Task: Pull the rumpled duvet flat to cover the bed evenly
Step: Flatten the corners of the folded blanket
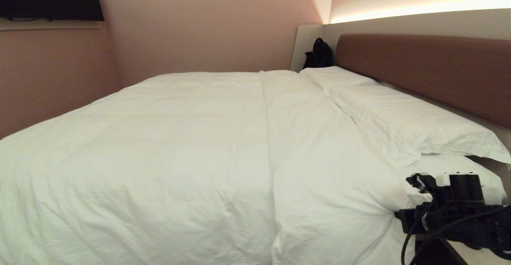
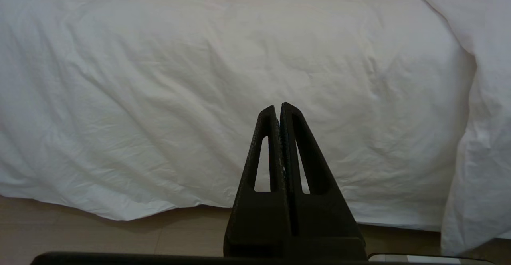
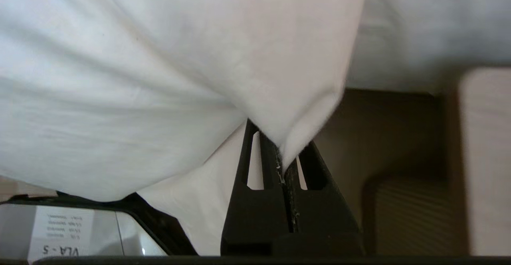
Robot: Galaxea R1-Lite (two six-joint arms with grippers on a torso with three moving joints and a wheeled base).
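The duvet (image 3: 167,57) corner is pinched in the closed jaws of the right gripper (image 3: 285,165) at the bed (image 1: 485,131) edge near the headboard, so it can be drawn flat. The left gripper (image 2: 279,111) is parked low beside the bed, jaws closed on nothing.

White duvet (image 1: 191,157) across bed (image 1: 423,63)

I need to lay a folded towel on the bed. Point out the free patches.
The duvet offers broad open room from the near edge to the far wall. Crowded: the headboard side, taken by two pillows, and the near right corner, where the right pincer grips the duvet.
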